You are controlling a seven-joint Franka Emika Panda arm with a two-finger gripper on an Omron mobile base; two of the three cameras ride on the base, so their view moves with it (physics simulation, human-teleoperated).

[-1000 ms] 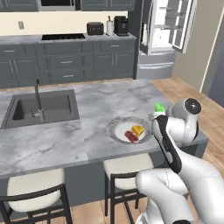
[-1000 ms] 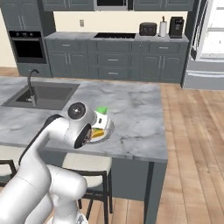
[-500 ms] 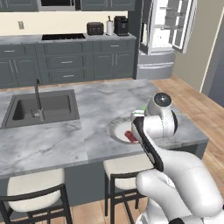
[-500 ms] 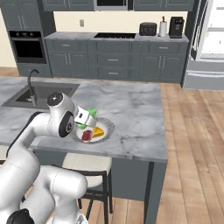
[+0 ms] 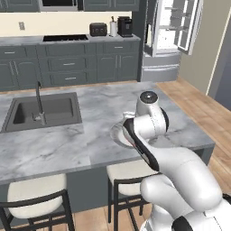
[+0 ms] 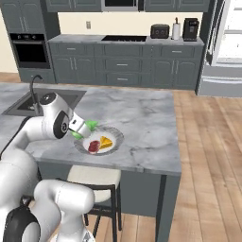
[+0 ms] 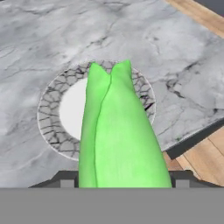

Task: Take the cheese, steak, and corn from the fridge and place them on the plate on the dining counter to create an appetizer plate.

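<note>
My gripper (image 6: 84,128) is shut on the corn (image 6: 90,125), a bright green oblong piece, just above the left rim of the plate (image 6: 116,135). The dark red steak (image 6: 93,146) and the orange-yellow cheese (image 6: 106,142) lie side by side on the plate. In the hand view the corn (image 7: 118,131) points out over the plate (image 7: 48,118), whose white centre shows to its left. My arm covers most of the plate (image 5: 116,133) in the left base view. The fridge (image 5: 173,27) stands far back with its door open.
The plate rests on the marble dining counter (image 6: 142,113), near its front edge. An inset sink (image 5: 43,110) with a tap lies to the left. Stools (image 5: 34,194) stand below the counter's front edge. Wood floor runs to the right.
The arm has swung left with the corn in the gripper, from beside the plate's right edge to over the plate. Steak and cheese have stayed put.
</note>
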